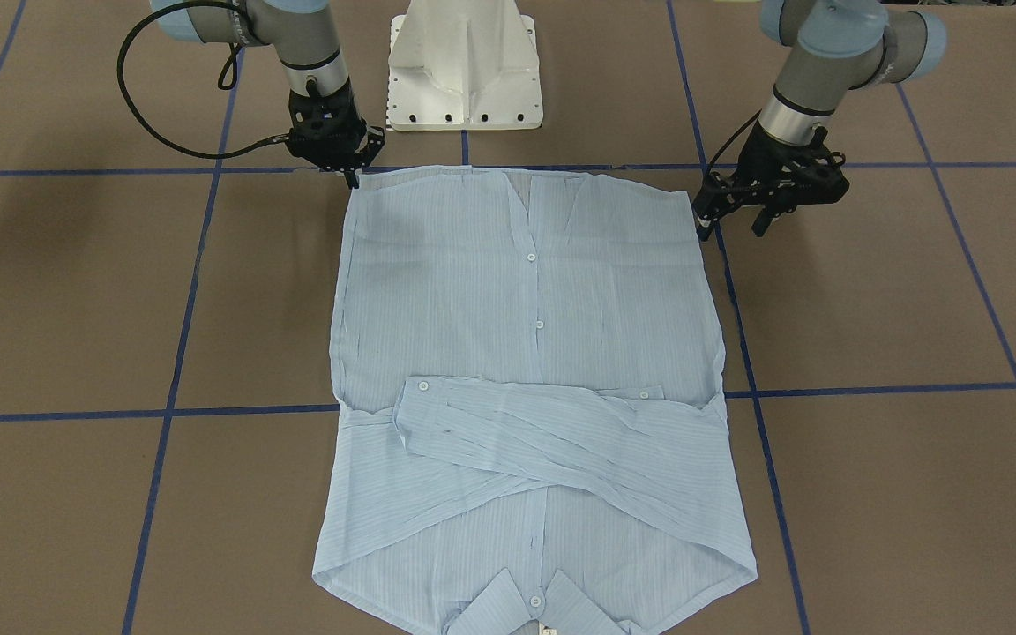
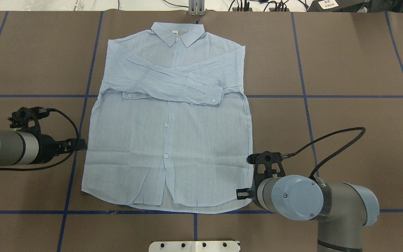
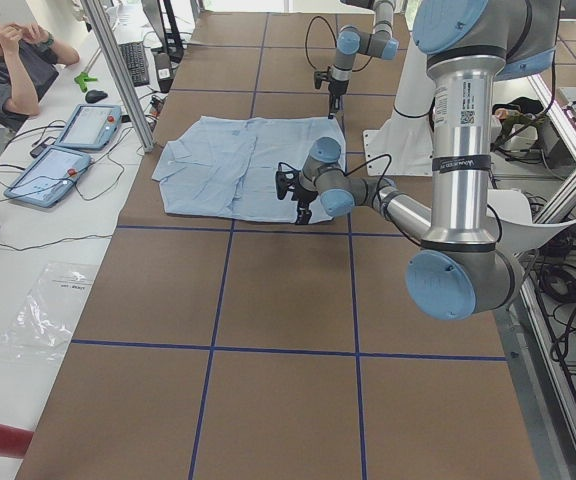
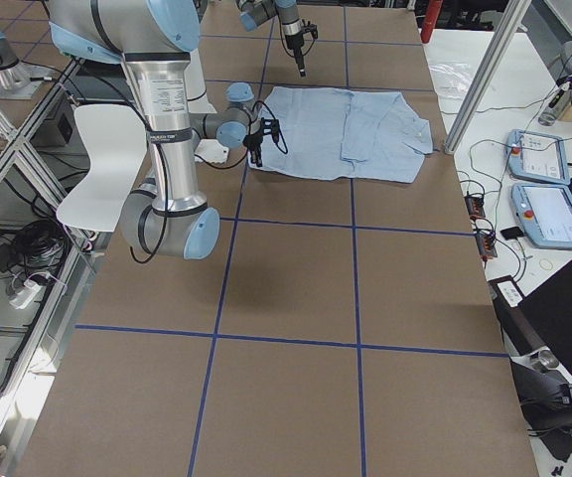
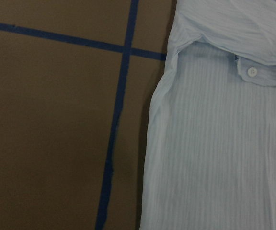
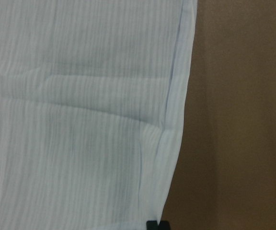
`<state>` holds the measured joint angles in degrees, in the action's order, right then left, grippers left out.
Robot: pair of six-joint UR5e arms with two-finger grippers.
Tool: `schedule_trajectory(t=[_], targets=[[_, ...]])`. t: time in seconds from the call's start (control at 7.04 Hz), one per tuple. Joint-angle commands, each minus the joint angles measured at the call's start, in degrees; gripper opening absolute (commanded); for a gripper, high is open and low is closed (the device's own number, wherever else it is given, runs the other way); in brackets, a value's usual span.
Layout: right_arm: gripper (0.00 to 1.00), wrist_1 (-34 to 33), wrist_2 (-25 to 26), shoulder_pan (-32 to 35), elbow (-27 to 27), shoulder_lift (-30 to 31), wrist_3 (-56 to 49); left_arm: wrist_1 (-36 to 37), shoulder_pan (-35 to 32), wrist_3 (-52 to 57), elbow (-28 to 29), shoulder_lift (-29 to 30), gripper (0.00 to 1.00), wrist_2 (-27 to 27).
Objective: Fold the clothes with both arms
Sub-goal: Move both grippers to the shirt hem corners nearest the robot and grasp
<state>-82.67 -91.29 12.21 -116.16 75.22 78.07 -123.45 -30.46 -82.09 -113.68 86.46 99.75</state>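
Observation:
The pale-blue striped shirt (image 1: 526,335) lies flat and buttoned on the brown table, collar away from the robot and both sleeves crossed over the chest (image 2: 166,82). My left gripper (image 1: 730,229) hovers at the shirt's side edge, a little up from the hem, with its two fingers apart and empty. It also shows in the overhead view (image 2: 80,145). My right gripper (image 1: 352,179) sits at the opposite hem corner with its fingers together at the shirt's edge (image 6: 174,143). Its tip shows at the bottom of the right wrist view (image 6: 157,225).
The white pedestal base (image 1: 466,62) stands just behind the hem. Blue tape lines (image 2: 89,52) cross the brown table cover. In the exterior left view an operator (image 3: 8,60) sits by teach pendants (image 3: 68,140) at a side bench.

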Motion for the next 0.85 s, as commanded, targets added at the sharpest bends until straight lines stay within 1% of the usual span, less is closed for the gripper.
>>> schedule_trajectory(t=[0.0,0.28,0.43,0.71], targets=[[0.0,0.1,0.1,0.2,0.1,-0.2,0.1,0.3,6.0,-6.3,-0.1,-0.6,0.96,-2.3],[0.0,0.1,0.1,0.3,0.1,-0.1,0.1,1.6,8.0,-7.6,0.0,-0.2,0.89,-2.5],[0.0,0.1,0.1,0.3,0.1,-0.1,0.1,3.5,8.2,-8.1,-0.1,1.2,0.81,-2.5],[0.0,0.1,0.0,0.5,0.1,-0.1,0.0,10.7,9.0,-8.1,0.2,6.1,0.64,-2.5]])
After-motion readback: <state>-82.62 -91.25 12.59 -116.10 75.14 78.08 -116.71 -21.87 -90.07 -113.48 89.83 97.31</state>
